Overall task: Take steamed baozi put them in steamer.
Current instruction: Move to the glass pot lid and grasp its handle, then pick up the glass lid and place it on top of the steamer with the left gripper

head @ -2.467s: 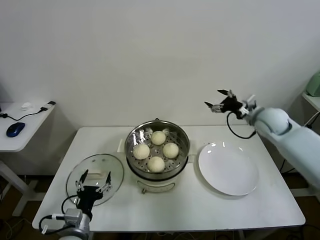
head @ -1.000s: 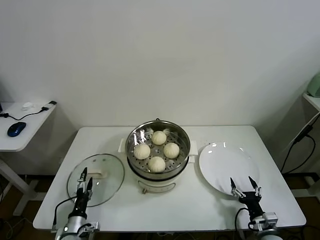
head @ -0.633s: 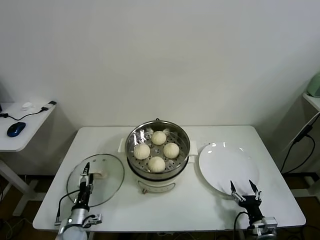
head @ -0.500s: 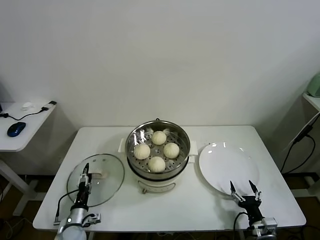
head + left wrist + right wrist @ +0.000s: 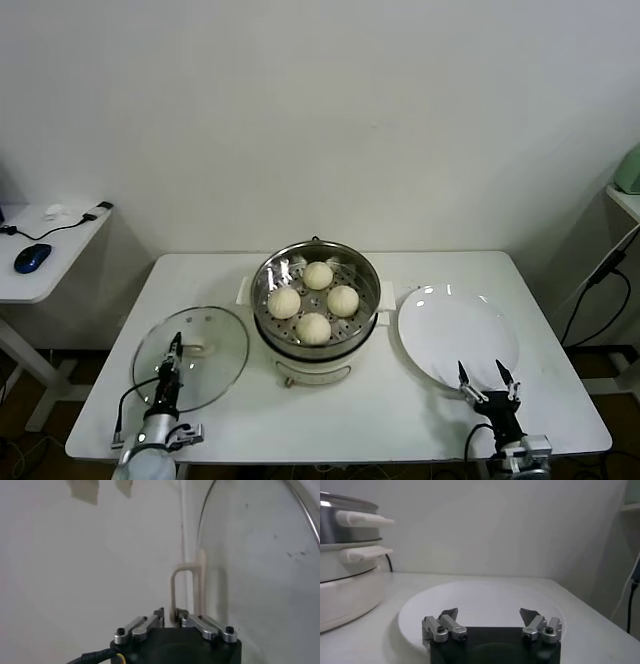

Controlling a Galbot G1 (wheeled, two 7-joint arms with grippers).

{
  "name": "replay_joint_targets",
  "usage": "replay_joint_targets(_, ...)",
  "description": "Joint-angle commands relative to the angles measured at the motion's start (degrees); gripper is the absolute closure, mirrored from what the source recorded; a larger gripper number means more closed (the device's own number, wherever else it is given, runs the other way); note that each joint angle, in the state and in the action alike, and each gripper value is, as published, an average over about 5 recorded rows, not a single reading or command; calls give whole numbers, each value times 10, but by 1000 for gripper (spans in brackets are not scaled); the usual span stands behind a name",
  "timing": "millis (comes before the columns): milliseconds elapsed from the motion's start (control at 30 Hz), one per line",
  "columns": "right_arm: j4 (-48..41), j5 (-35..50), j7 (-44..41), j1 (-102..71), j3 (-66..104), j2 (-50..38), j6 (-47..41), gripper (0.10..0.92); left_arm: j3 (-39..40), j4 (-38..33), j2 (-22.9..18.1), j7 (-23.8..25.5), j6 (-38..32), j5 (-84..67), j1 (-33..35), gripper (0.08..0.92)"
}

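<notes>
The steamer (image 5: 368, 276), a shiny steel pot on a cream base, stands mid-table and also shows in the right wrist view (image 5: 345, 535). Four steamed baozi lie on its perforated tray: one at the back (image 5: 318, 275), one on the left (image 5: 284, 302), one on the right (image 5: 342, 300), one at the front (image 5: 314, 327). My left gripper (image 5: 176, 347) (image 5: 170, 613) is closing on the lid's handle, low over the glass lid (image 5: 222, 335). My right gripper (image 5: 487, 373) (image 5: 490, 614) is open and empty at the near edge of the white plate (image 5: 458, 335).
The lid's cream handle (image 5: 186, 580) stands between my left fingers. The bare plate (image 5: 485, 597) lies right of the steamer. A side table with a blue mouse (image 5: 30, 257) stands far left. A black cable (image 5: 598, 275) hangs off the table's right side.
My right arm came down from high at the back right to the plate's near edge. My left gripper's fingers began to close over the lid. The baozi stayed put.
</notes>
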Motion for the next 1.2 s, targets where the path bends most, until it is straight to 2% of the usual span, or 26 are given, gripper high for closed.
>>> replay_joint_targets(33, 6, 0, 0, -1, 0, 0, -2, 203, 0, 7, 0, -3, -6, -8, -7, 813)
replay_joint_targets(167, 11, 2, 0, -1, 0, -3, -3, 203, -3, -25, 2, 7, -7, -31, 6, 863)
replay_joint_targets(367, 29, -4, 11, -6, 2, -3, -14, 203, -14, -148, 19, 57, 5, -85, 43, 865)
replay_joint_targets(467, 42, -21, 27, -9, 4, -4, -34, 203, -30, -215, 41, 97, 23, -114, 59, 865)
replay_joint_targets(733, 59, -63, 39, -12, -1, -4, -56, 203, -43, -420, 128, 317, 167, -196, 67, 865)
replay_joint_targets(833, 63, -70, 41, -12, -3, -3, -55, 203, -4, -463, 142, 373, 227, -179, 38, 865)
replay_joint_targets(1000, 61, -74, 42, -12, -4, -4, -47, 203, 99, -490, 137, 406, 300, -107, -15, 865)
replay_joint_targets(1100, 58, -73, 42, -11, -5, -1, -39, 203, 180, -493, 125, 419, 330, -61, -37, 865)
replay_joint_targets(1200, 57, -72, 41, -12, -5, 3, -30, 203, 257, -479, 87, 437, 353, 7, -70, 865)
